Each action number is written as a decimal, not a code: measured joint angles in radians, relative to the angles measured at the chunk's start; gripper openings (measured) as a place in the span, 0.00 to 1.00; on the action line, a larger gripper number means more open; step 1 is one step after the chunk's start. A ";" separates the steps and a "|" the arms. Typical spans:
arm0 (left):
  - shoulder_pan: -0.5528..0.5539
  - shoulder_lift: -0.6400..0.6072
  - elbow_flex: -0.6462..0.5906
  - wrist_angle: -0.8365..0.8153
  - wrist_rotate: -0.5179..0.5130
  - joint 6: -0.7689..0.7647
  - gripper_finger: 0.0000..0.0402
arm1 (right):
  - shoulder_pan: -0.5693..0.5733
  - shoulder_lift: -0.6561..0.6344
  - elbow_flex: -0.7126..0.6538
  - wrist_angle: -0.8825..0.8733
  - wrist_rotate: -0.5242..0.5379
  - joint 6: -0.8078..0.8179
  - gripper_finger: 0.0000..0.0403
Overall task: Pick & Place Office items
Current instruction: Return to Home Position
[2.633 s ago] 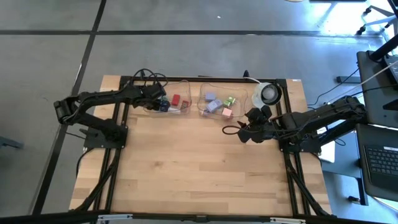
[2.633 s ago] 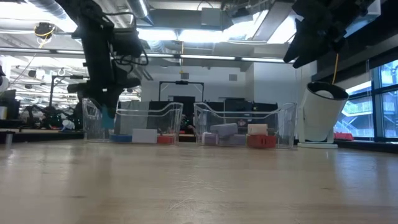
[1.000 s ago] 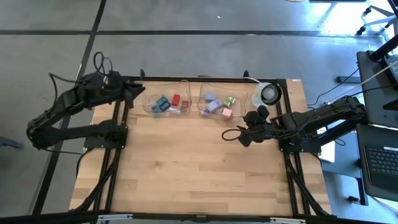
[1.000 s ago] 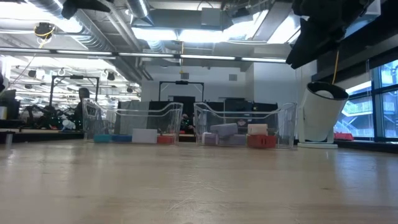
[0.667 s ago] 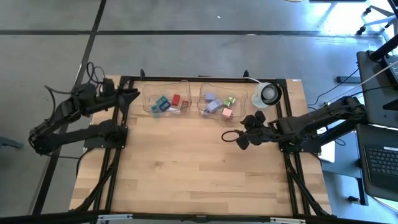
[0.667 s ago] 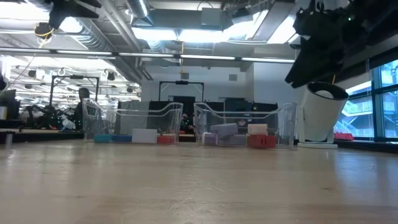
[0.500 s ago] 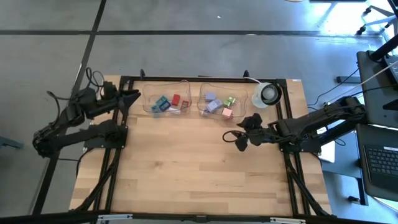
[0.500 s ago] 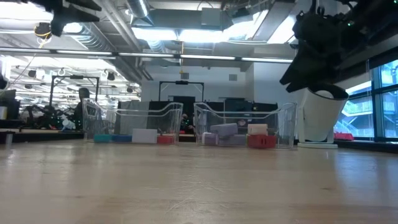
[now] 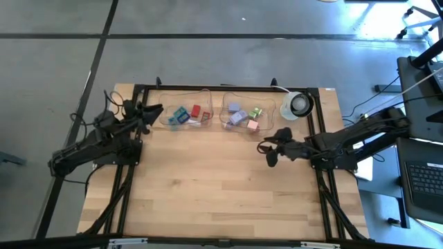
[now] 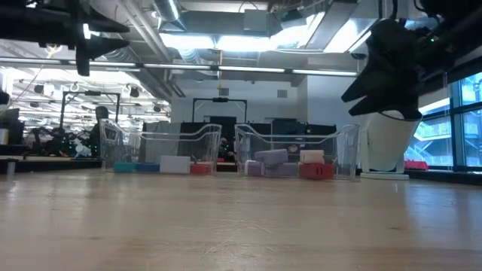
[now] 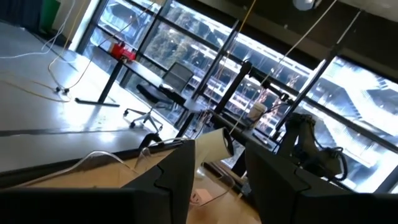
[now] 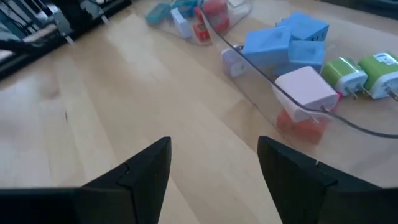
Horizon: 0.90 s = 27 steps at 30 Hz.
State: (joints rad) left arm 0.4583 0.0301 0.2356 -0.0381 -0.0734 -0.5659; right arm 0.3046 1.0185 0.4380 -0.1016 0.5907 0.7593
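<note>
The office items lie in two clear trays at the table's far edge. Teal, blue and red pieces fill the left tray. Lilac, green and pink pieces fill the right tray; in the right wrist view they show as blue blocks, a pink-white block and green ones. My left gripper hangs open and empty just left of the left tray. My right gripper hovers open and empty over bare wood, nearer than the right tray.
A white cylindrical container stands at the far right corner, beside the right tray. A thin cable runs along the far edge behind the trays. Bare wooden tabletop stretches across the middle and near side. Black frame rails run down both sides.
My left arm has folded toward the near edge, and its gripper has risen to the left of the left tray. My right gripper has sunk a little and tipped over the wood near the right tray. The teal piece has been set down in the left tray; the other pieces in both trays have stayed put.
</note>
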 joint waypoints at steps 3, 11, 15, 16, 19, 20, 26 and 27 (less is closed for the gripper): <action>0.000 -0.029 -0.033 0.019 0.000 0.001 0.35 | 0.000 -0.046 -0.024 0.006 0.014 -0.006 0.60; 0.000 -0.029 -0.100 0.030 0.005 -0.022 0.34 | 0.000 -0.203 -0.099 0.008 0.074 -0.042 0.60; 0.000 -0.027 -0.100 0.026 -0.007 -0.003 0.34 | 0.000 -0.292 -0.144 0.008 0.075 -0.074 0.60; 0.000 -0.026 -0.101 0.026 -0.014 0.004 0.34 | 0.000 -0.311 -0.155 0.018 0.075 -0.085 0.60; 0.000 -0.026 -0.101 0.002 -0.040 0.026 0.34 | 0.000 -0.380 -0.197 0.058 0.070 -0.127 0.60; 0.000 -0.026 -0.101 -0.018 -0.049 0.026 0.34 | 0.000 -0.406 -0.209 0.071 0.063 -0.143 0.60; 0.000 -0.026 -0.101 -0.106 -0.084 -0.019 0.35 | 0.000 -0.545 -0.265 0.080 0.029 -0.206 0.60; 0.000 -0.026 -0.101 -0.115 -0.085 -0.022 0.35 | 0.000 -0.566 -0.271 0.080 0.028 -0.219 0.60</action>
State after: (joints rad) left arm 0.4583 0.0040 0.1349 -0.1528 -0.1587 -0.5880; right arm 0.3050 0.4529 0.1668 -0.0216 0.6189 0.5401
